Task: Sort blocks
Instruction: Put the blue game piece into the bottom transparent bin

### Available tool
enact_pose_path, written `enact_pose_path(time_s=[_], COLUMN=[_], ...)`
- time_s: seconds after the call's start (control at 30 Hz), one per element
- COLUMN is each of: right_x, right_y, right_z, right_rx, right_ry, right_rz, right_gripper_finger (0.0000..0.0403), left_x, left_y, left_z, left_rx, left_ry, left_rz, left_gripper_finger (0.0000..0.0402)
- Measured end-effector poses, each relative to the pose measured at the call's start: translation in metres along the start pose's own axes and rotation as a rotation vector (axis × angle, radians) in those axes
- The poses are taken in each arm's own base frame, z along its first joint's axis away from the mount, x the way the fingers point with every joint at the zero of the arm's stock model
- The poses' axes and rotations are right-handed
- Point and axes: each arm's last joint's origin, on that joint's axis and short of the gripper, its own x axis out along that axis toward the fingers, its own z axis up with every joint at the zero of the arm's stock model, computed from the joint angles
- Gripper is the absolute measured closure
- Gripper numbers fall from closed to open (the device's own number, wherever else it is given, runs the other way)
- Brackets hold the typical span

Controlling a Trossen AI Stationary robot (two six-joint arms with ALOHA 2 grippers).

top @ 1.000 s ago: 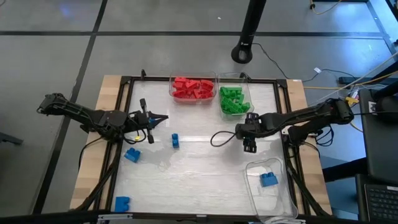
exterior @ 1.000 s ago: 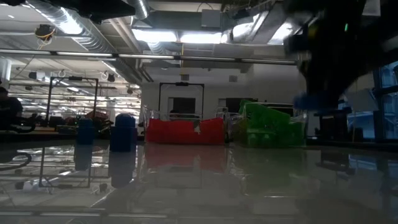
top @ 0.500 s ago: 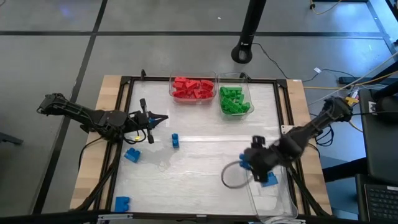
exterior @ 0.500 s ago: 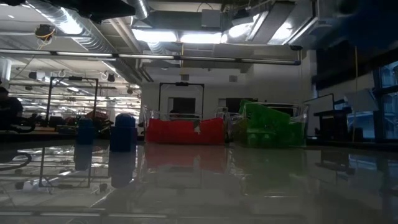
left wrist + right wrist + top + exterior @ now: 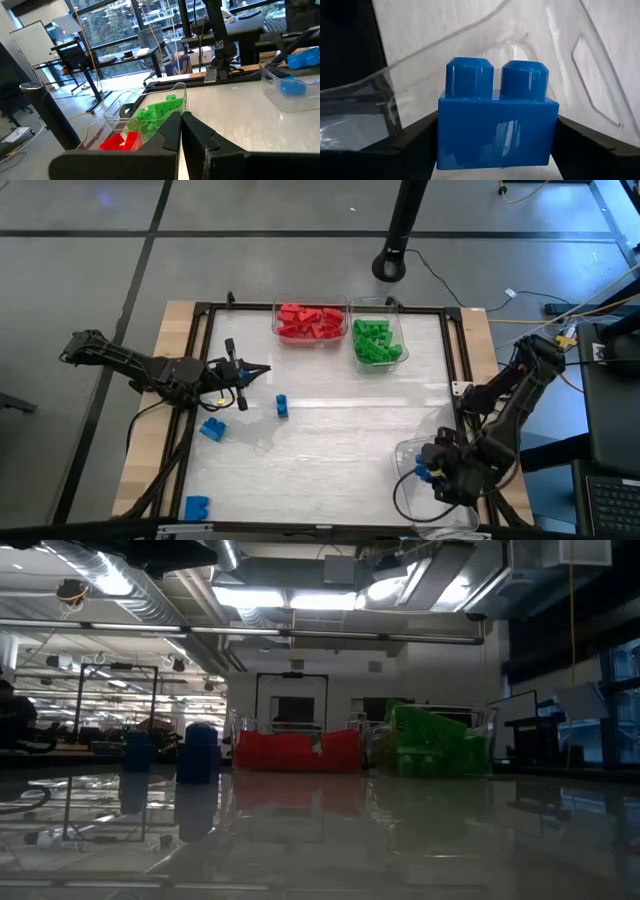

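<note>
Bricks: three blue [image 5: 211, 429] loose on table [image 5: 320, 450].

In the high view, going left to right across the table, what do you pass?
Left gripper, shut, near the left edge → small blue block → red blocks' bin → green blocks' bin → right gripper holding a blue block over the clear bin at the front right.

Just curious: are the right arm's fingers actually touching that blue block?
Touching. In the right wrist view, the dark fingers press against both sides of the blue block, above the clear bin.
</note>
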Motion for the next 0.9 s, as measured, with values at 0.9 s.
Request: enact_pose_path(time_s=[0.9], right_x=[-0.004], right_y=[-0.002], right_z=[0.026], right_rx=[-0.044], right_ry=[-0.073], right_rz=[0.023], right_gripper_finger=[0.0021], left_x=[0.0], left_y=[-0.001], left_z=[0.0], left_rx=[-0.016], left_ry=[-0.004], left_rz=[-0.02], left_gripper_finger=[0.0398])
